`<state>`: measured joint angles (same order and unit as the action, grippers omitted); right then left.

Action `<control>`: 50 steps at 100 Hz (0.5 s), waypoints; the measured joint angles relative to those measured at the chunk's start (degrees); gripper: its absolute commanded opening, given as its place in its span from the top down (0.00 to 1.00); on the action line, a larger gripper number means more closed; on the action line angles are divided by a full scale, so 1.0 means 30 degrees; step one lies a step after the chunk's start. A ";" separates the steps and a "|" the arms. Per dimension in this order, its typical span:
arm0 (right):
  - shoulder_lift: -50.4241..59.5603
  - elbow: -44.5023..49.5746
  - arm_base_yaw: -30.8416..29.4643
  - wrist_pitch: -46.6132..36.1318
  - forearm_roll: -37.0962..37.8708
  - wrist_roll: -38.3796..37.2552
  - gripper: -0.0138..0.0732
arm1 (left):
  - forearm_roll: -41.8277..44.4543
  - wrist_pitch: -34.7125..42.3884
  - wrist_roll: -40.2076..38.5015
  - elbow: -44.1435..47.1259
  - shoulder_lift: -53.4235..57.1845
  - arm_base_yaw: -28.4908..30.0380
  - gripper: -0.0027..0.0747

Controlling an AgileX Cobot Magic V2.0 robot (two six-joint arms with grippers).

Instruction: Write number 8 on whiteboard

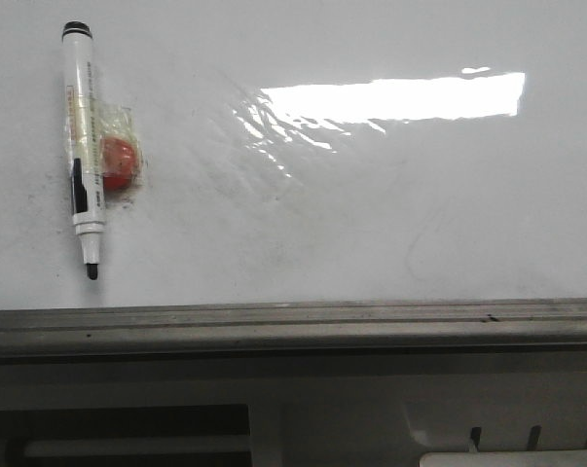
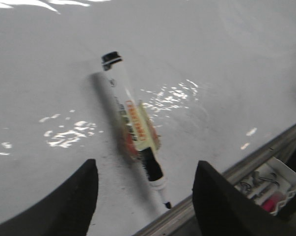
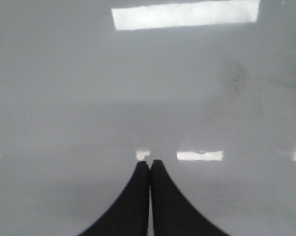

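Observation:
The whiteboard [image 1: 371, 214] fills the front view, glossy white with faint grey smudges. No number 8 shows on it. A white marker [image 1: 85, 151] with a black tip and a red piece taped to it lies on the board at the left, tip toward the rail. In the left wrist view the marker [image 2: 133, 125] lies ahead of my left gripper [image 2: 145, 169], which is open and empty, one finger [image 2: 74, 201] on each side of the tip end. My right gripper [image 3: 149, 164] is shut and empty over bare board [image 3: 138, 88]. Neither gripper shows in the front view.
A grey metal edge rail [image 1: 293, 326] runs along the board's near edge, also seen in the left wrist view [image 2: 246, 164]. Below it is a grey slotted panel [image 1: 527, 438]. A white tray [image 2: 270, 184] with small items sits beyond the rail.

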<state>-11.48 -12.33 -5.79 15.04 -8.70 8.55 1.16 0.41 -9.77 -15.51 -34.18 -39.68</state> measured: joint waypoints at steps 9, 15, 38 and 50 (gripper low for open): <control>0.0000 0.0000 0.0000 0.0000 0.0000 0.0000 0.91 | -0.0265 0.1012 0.0000 0.0000 -0.1379 -0.0958 0.45; 0.0000 0.0000 0.0000 0.0000 0.0000 0.0000 0.91 | -0.0673 0.1741 0.0000 0.0000 -0.2403 -0.1271 0.45; 0.0000 0.0000 0.0000 0.0000 0.0000 0.0000 0.91 | -0.1505 0.4966 0.0000 -0.0034 -0.5835 -0.1479 0.46; 0.0000 0.0000 0.0000 0.0000 0.0000 0.0000 0.91 | -0.1665 0.5832 0.0000 -0.0114 -0.7219 -0.1479 0.46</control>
<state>-11.48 -12.33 -5.79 15.04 -8.70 8.55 -3.83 17.91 -9.77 -15.85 -55.83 -44.12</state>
